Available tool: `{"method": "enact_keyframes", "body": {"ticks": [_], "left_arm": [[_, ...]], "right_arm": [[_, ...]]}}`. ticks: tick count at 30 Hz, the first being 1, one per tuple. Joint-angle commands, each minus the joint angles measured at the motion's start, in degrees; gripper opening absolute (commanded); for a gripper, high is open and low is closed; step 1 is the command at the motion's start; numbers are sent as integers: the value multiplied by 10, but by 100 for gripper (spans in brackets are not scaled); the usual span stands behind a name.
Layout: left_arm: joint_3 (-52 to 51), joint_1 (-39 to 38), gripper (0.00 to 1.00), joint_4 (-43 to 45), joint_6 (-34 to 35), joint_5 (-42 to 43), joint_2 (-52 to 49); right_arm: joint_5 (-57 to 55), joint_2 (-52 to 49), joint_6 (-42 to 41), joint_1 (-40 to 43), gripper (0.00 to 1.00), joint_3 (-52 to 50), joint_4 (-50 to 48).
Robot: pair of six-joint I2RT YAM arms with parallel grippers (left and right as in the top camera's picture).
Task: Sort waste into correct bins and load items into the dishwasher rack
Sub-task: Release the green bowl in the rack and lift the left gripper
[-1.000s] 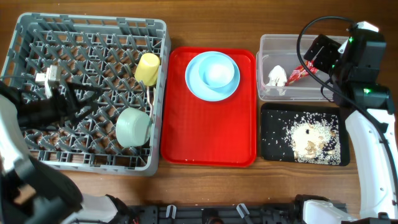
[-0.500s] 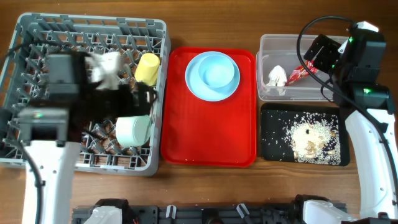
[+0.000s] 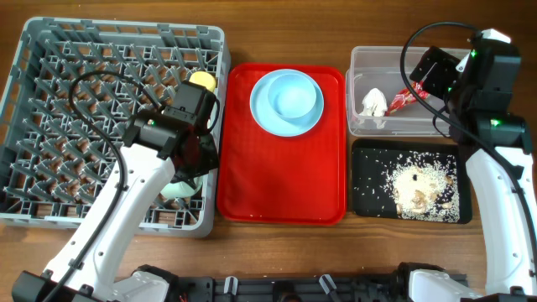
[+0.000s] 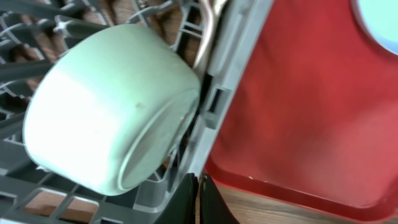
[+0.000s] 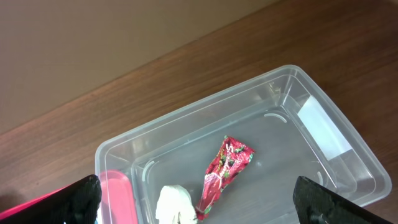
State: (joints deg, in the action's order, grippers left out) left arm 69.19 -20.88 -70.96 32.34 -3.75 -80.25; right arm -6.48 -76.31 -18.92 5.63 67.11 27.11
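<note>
My left hand (image 4: 199,199), fingers now pressed together on nothing, has swung in from the desk's left edge to hang just above the pale green bowl (image 4: 112,106), which lies tipped on its side against the right wall of the dishwasher rack (image 4: 225,81). My right hand (image 5: 202,202) stays spread over the clear tub (image 5: 280,155) at the desk's back right corner, with the napkin (image 5: 176,205) and red wrapper (image 5: 225,167) inside. That bowl looks racked, but I judge adjusting it in the rack comes next.
</note>
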Motion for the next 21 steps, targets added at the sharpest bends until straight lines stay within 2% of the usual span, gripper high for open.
{"method": "enact_keyframes", "body": {"ticks": [1,4,7,9,12,14,18,21], "left_arm": [[-9,2,4,3,30,-19,2],[-27,1,4,2,59,-19,2],[-73,2,4,16,59,-37,2],[-80,2,4,15,63,-119,2],[-47,41,4,-51,155,-226,6],[-18,76,4,-59,161,-225,15],[-7,80,4,-35,160,-222,31],[-7,79,4,-32,113,-96,30]], "right_arm": [[1,-2,9,0,100,0,-1],[1,-2,8,0,100,0,-1],[1,-2,9,0,100,0,-1],[1,-2,9,0,100,0,-1],[1,-2,9,0,100,0,-1],[1,-2,8,0,100,0,-1],[1,-2,8,0,100,0,-1],[1,-2,8,0,100,0,-1]]}}
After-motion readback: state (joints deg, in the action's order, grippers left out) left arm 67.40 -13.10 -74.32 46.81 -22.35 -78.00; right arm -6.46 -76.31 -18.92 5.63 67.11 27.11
